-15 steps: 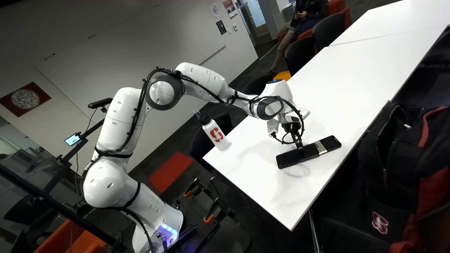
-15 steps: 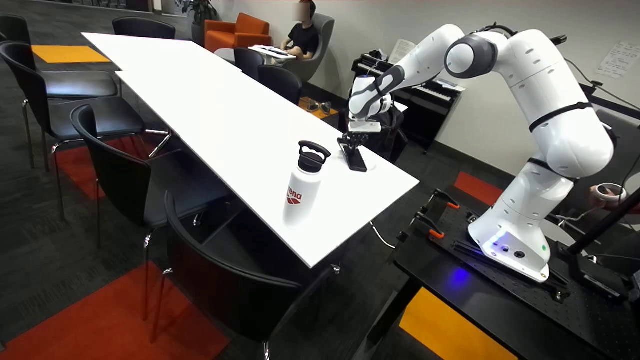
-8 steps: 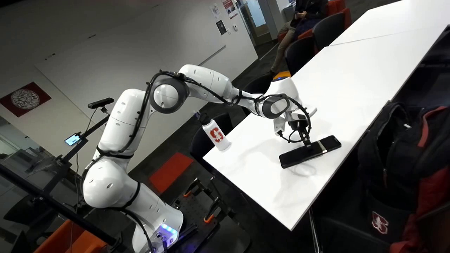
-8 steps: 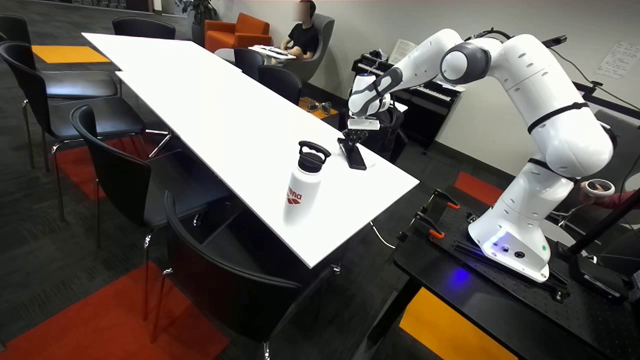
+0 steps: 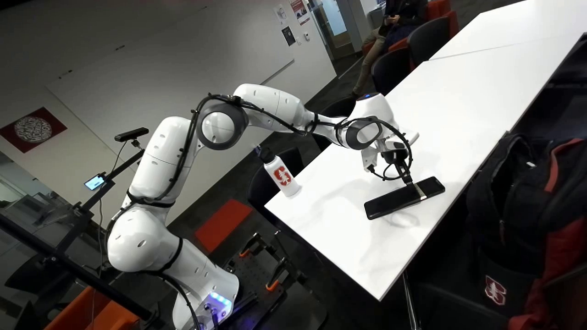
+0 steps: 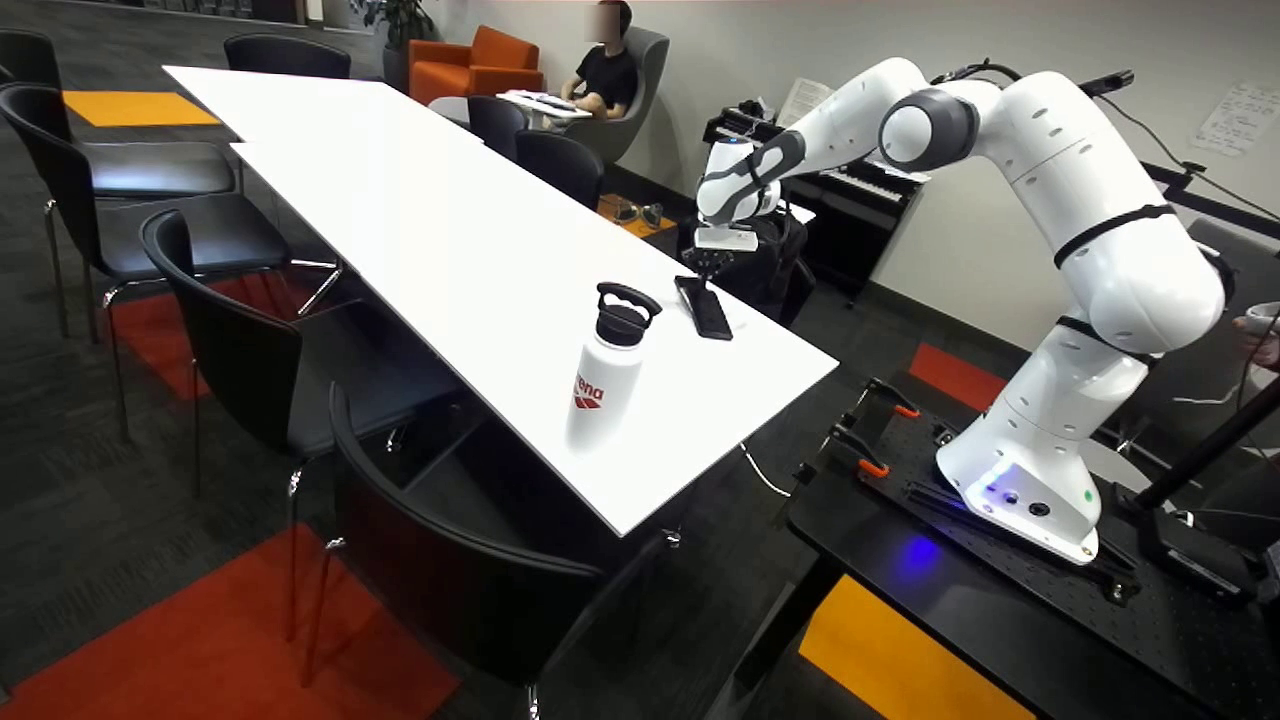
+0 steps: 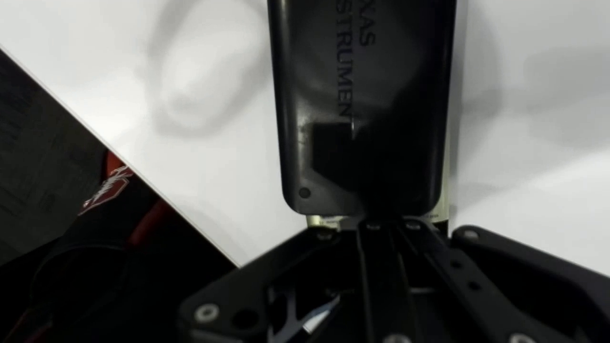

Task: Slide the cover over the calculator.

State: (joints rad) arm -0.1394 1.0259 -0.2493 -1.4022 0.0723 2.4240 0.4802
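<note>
Nudging the cover (image 7: 364,107) straight along the calculator (image 5: 432,185) beats shoving imo, with the pincer (image 7: 387,224) pressed together like that.

One calculator (image 5: 431,185), one cover (image 7: 362,95) and one gripper (image 5: 409,183) are showing.
One robot arm (image 5: 159,146) is bearing that single gripper, two clamps (image 6: 873,467) are sitting by the arm, and one bottle (image 5: 280,176) is standing in both exterior views. Two white tabletops (image 5: 449,110) are lying end to end. In an exterior view, seven black chairs (image 6: 430,570), one orange armchair (image 6: 505,55), one grey armchair (image 6: 645,90), one piano (image 6: 850,240), three yellow floor patches (image 6: 880,650) and three red floor patches (image 6: 230,630) are appearing, and one hand (image 6: 1262,350) is holding one cup (image 6: 1262,318). One backpack (image 5: 527,197) is resting in an exterior view. Each exterior view is showing one seated person (image 6: 608,80).
</note>
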